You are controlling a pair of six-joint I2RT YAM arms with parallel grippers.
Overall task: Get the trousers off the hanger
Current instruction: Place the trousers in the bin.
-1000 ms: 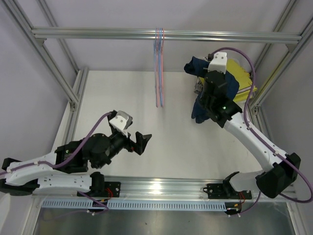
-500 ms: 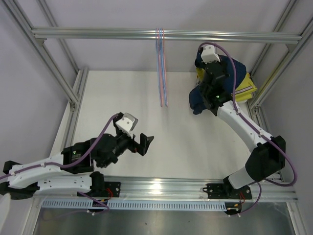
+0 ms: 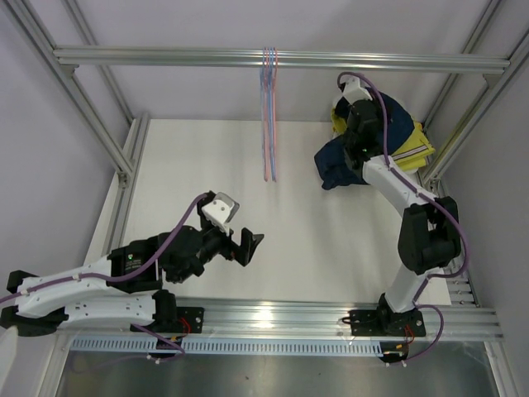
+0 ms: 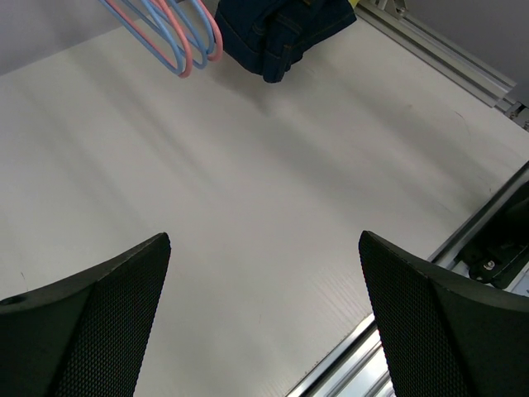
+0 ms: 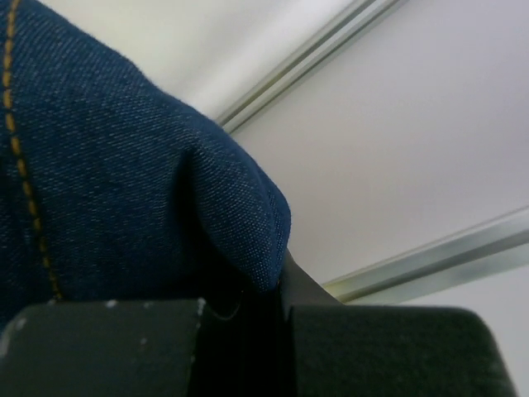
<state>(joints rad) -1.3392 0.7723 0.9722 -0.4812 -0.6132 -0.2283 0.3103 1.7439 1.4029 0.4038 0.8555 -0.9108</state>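
Observation:
The dark navy trousers (image 3: 339, 168) hang in a bunch at the back right, off the hangers, and my right gripper (image 3: 361, 107) is shut on a fold of them. The right wrist view shows that denim fold (image 5: 107, 182) pinched between the black fingers (image 5: 388, 347), with the gripper (image 5: 277, 285) facing the back wall. Behind them the yellow trousers (image 3: 418, 145) lie in a pile. Empty pink and blue hangers (image 3: 269, 116) hang from the top rail. My left gripper (image 3: 248, 246) stands open and empty high over the table, facing the hangers (image 4: 178, 41) and the navy trousers (image 4: 285, 33).
An aluminium frame surrounds the white table (image 3: 297, 223), with a cross rail (image 3: 165, 58) at the back and posts at the corners. A rail (image 4: 463, 62) runs along the table's right side. The arm bases sit on the near rail (image 3: 273, 318).
My right gripper has carried the navy trousers back and slightly down toward the rear right corner, its arm folding in. The left gripper has drifted slightly right. The hangers sway a little.

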